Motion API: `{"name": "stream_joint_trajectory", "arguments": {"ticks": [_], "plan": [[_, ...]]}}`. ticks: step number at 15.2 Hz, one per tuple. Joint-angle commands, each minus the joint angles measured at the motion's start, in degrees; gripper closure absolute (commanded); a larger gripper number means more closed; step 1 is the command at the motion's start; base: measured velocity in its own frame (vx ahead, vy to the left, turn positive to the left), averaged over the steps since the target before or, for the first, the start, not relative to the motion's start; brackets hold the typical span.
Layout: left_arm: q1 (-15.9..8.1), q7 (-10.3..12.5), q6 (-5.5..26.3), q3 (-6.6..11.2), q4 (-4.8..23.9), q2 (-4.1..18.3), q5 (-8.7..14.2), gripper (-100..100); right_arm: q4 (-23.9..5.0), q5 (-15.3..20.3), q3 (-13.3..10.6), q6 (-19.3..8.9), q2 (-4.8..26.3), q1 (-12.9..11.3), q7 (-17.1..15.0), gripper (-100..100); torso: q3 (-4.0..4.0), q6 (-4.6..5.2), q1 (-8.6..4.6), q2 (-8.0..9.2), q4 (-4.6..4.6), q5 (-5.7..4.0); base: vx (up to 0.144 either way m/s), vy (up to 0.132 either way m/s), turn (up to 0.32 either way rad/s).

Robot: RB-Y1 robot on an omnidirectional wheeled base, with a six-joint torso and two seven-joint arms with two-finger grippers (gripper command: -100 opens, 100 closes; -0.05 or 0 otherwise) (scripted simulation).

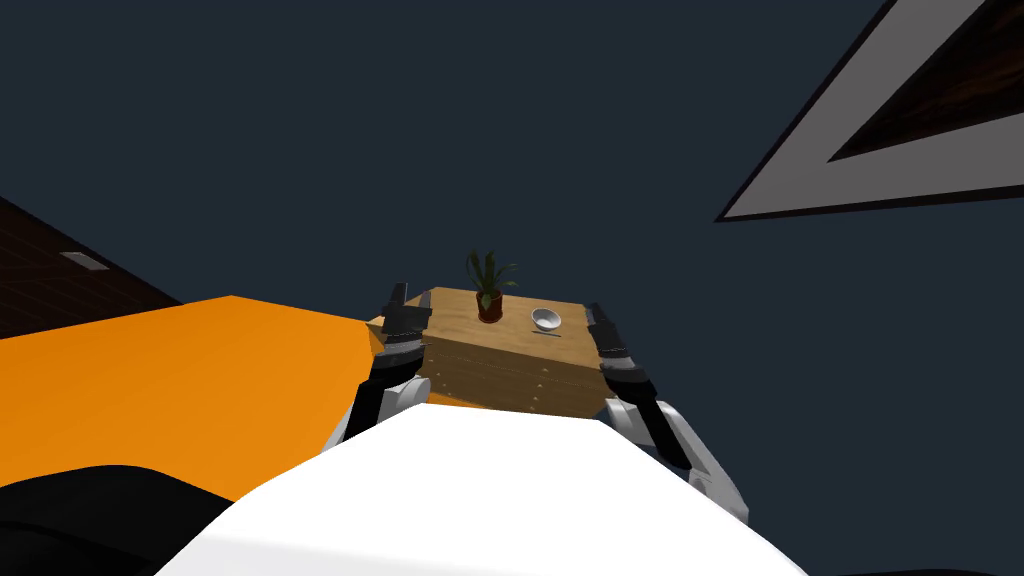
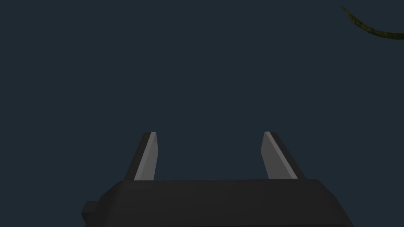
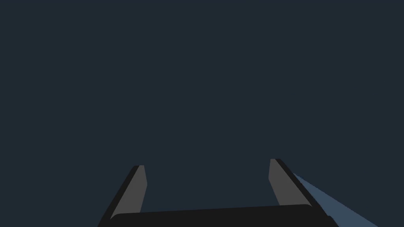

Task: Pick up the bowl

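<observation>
**First onlooker:** A small white bowl (image 1: 546,319) sits mouth up on a wooden chest (image 1: 500,375), toward the two o'clock part of its top. Nothing touches it. It is round, shallow and plain, with a pale grey shade inside. I can't make out any contents from here.

**Second onlooker:** And its neighbours?

**First onlooker:** A potted plant (image 1: 489,290) in a dark red pot stands at the bowl's nine o'clock, near but apart. An orange surface (image 1: 200,380) spreads beyond the chest on that same side.

**Second onlooker:** Where are the hands?

**First onlooker:** The right gripper (image 1: 597,312) is raised at the bowl's three o'clock, by the chest's edge, near the bowl but not on it. The left gripper (image 1: 410,296) stands at the plant's nine o'clock, by the opposite edge. Both are released, blades spread wide with nothing between them.

**Second onlooker:** So which step is this?

**First onlooker:** I'd say the approach, with the reach not yet begun. The right arm looks the better placed. Its next move would be to swing toward nine o'clock over the chest top, then tip down. The blades would need to straddle the rim before closing. A bowl that light might well skid if nudged sideways, so a descent from above seems the safer course.
</observation>
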State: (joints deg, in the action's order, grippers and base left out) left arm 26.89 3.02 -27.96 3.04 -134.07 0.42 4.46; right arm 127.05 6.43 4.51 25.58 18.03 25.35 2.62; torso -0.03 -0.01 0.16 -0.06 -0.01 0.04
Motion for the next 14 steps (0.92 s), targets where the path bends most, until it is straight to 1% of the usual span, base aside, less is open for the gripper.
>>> {"name": "stream_joint_trajectory", "arguments": {"ticks": [1,2,3,4,5,6,7,8,9,10,11,12,13,14], "plan": [[0.0,0.0,0.0,0.0,0.0,0.0,0.0,0,-0.3,0.6,0.1,0.1,1.6,0.1,0.2,-100,0.0,0.0,0.0,0.0,0.0,0.0,0.006,0.03,0.021],[0.0,0.0,0.0,0.0,0.0,0.0,0.0,0,-2.0,2.3,0.2,0.4,3.7,-0.1,0.8,-100,0.01,0.01,-0.03,0.02,0.0,0.0,0.007,0.035,0.054],[0.0,0.0,0.0,0.0,0.0,0.0,0.0,0,-2.0,2.3,0.2,0.4,4.3,-0.1,0.8,-100,0.01,0.0,-0.03,0.01,0.0,-0.01,0.005,0.038,0.076],[0.0,0.0,0.0,0.0,0.0,0.0,0.0,0,-3.7,4.2,0.2,0.7,5.9,-0.3,1.4,-100,0.01,0.0,-0.02,0.02,0.0,-0.01,-0.001,0.051,0.114],[0.0,0.0,0.0,0.0,0.0,0.0,0.0,0,-3.7,4.2,0.2,0.7,7.0,-0.3,1.4,-100,0.02,-0.01,0.01,0.03,0.01,0.0,-0.003,0.051,0.088],[0.0,0.0,0.0,0.0,0.0,0.0,0.0,0,-5.6,6.2,0.3,1.0,8.5,-0.5,2.1,-100,0.02,0.0,0.02,0.04,0.01,0.01,0.005,0.06,0.105],[0.0,0.0,0.0,0.0,0.0,0.0,0.0,0,-5.6,6.2,0.3,1.0,9.8,-0.5,2.1,-100,0.02,-0.01,0.05,0.03,0.01,0.01,0.011,0.058,0.085],[0.0,0.0,0.0,0.0,0.0,0.0,0.0,0,-7.5,8.3,0.3,1.4,11.1,-0.7,2.9,-100,0.01,0.0,0.06,0.02,0.01,0.01,0.011,0.061,0.107],[0.0,0.0,0.0,0.0,0.0,0.0,0.0,0,-7.5,8.3,0.3,1.4,12.3,-0.7,2.9,-100,0.0,-0.02,0.07,0.0,0.0,0.01,0.008,0.057,0.097],[0.0,0.0,0.0,0.0,0.0,0.0,0.0,0,-7.5,8.3,0.3,1.4,12.6,-0.7,2.9,-100,0.0,-0.01,0.07,0.01,0.0,0.02,0.007,0.039,0.03],[0.0,0.0,0.0,0.0,0.0,0.0,0.0,0,-9.5,10.4,0.3,1.8,14.4,-0.9,3.6,-100,0.01,0.01,0.03,0.02,0.0,0.01,0.01,0.046,0.068],[0.0,0.0,0.0,0.0,0.0,0.0,0.0,0,-9.5,10.4,0.3,1.8,15.4,-0.9,3.6,-100,0.01,0.0,0.02,0.02,0.0,0.0,0.009,0.047,0.087],[0.0,0.0,0.0,0.0,0.0,0.0,0.0,0,-11.6,12.6,0.3,2.2,16.7,-1.1,4.4,-100,0.01,-0.01,0.02,0.01,0.0,0.01,0.012,0.058,0.143],[0.0,0.0,0.0,0.0,0.0,0.0,0.0,0,-11.6,12.7,0.3,2.2,18.0,-1.1,4.4,-100,0.0,-0.02,0.05,0.0,0.0,0.01,0.012,0.059,0.111]]}}
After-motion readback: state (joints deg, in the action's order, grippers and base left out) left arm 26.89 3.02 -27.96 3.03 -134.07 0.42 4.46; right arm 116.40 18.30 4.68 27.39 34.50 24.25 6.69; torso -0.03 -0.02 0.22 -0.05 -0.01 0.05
